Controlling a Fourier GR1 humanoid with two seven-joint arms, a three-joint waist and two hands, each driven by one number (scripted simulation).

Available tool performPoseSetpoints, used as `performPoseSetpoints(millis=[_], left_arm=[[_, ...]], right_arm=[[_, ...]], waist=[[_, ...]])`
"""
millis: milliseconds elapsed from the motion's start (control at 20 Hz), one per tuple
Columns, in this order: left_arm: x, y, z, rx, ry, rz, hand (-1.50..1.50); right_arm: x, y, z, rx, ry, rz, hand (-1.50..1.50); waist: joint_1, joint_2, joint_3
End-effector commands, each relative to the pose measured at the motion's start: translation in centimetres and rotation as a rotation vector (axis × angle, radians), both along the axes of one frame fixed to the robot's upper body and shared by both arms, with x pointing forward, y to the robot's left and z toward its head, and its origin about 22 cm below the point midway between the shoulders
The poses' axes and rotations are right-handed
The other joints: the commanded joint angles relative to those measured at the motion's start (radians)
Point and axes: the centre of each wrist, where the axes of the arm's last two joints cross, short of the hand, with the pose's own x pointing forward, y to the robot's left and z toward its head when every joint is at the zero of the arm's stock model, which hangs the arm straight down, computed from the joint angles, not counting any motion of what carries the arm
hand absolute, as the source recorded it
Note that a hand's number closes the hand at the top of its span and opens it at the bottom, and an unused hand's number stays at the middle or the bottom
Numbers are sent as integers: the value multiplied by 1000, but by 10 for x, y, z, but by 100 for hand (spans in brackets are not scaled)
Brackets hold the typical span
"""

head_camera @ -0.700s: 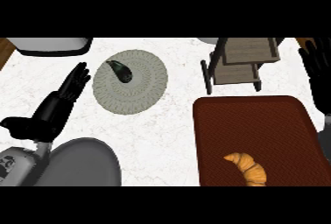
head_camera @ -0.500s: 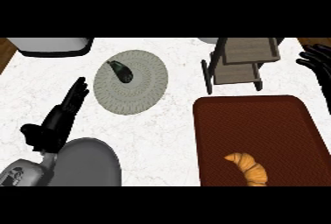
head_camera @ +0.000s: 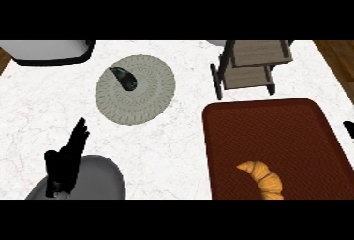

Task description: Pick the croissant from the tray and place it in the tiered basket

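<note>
Changes since the earlier frames: the left hand [head_camera: 66,166] is sitting lower and closer to the view's bottom edge than before, now overlapping the grey round object [head_camera: 90,180] at lower left. The right hand [head_camera: 348,127] is withdrawing from its former place at the upper right; only a small black sliver is showing at the right edge, beside the tray [head_camera: 266,126]. Its fingers cannot be told.

Left hand: fingers lying straight and close together, pointing up and slightly right across the white marble counter [head_camera: 176,154], thumb set off to the left. It is holding nothing.

Croissant [head_camera: 263,178]: lying on the dark red tray, near its lower edge, untouched, well apart from both hands.

Tiered basket [head_camera: 252,65]: standing at upper right, just above the tray's far edge.

Woven round mat [head_camera: 138,93]: lying at centre left, bearing a small dark item [head_camera: 124,78] near its upper left rim.

Grey-and-black appliance [head_camera: 48,50]: showing at the top left corner.
</note>
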Motion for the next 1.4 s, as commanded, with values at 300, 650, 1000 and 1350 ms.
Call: performPoseSetpoints(millis=[300, 650, 1000, 1350], left_arm=[[-4, -26, -8, -12, 37, 36, 0], [-7, -17, -15, 2, 35, 14, 0], [-5, -24, -2, 0, 37, -28, 0], [-13, -21, -28, -18, 30, -19, 0]], right_arm=[[-82, -1, 33, -147, 324, 270, -150], [-92, 35, 80, -492, 618, 430, -150], [-106, 83, 110, -655, 740, 308, -150], [-95, 116, 92, -702, 819, 269, -150]], waist=[[16, 6, -4], [27, 10, -8], [45, 8, -3], [62, 13, -3]])
